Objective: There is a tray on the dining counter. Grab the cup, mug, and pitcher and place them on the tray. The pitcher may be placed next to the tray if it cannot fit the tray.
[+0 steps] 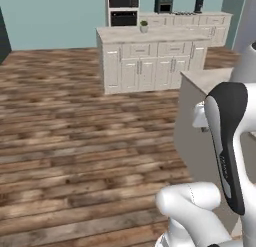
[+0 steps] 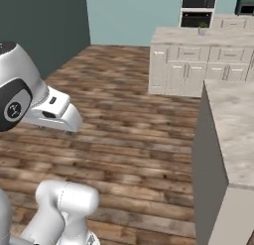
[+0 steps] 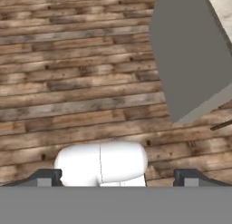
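Note:
My gripper (image 3: 118, 177) hangs over the wooden floor, open, its two dark fingertips (image 3: 45, 177) far apart with nothing between them. In the right base view the white hand (image 2: 55, 110) sits at the left, well away from the counter. The end of the dining counter (image 2: 233, 125) shows as a beige marble top on a grey side panel (image 3: 190, 60), and also at the right in the left base view (image 1: 212, 78). The top that I can see is bare. The tray, the cup, the mug and the pitcher are out of view.
A white cabinet island (image 1: 150, 61) with a small potted plant (image 1: 144, 26) stands across the floor. Behind it are a black wall oven (image 1: 123, 6) and a back counter with appliances. Wide wooden floor (image 1: 75, 141) lies open between me and the island.

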